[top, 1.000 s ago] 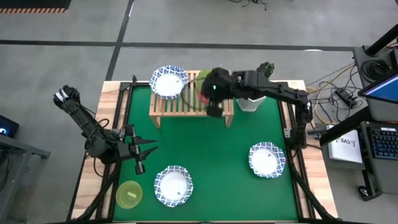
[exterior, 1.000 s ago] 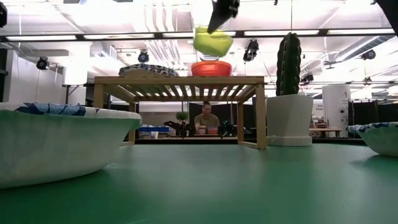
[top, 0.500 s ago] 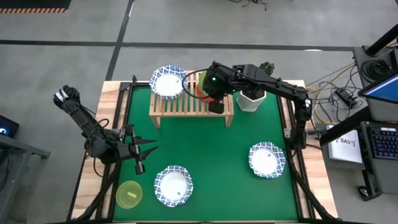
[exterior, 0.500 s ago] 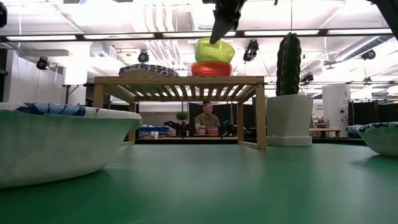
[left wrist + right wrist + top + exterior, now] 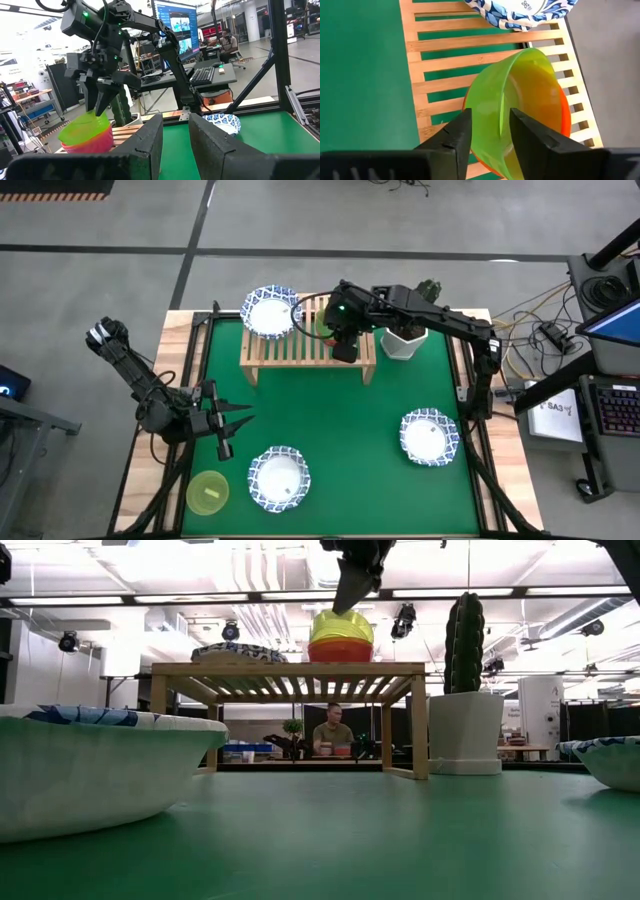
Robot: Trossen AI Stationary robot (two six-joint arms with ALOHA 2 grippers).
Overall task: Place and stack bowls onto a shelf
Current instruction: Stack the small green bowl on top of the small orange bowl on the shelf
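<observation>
Right gripper is letting go of the rim of the yellow-green bowl, nested in the red bowl on the shelf; left gripper is waiting, fingers spread.

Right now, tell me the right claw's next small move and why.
Probably open the right claw and lift straight up: the green bowl already sits nested in the red bowl on the shelf, with the claw's fingers straddling its rim.
</observation>
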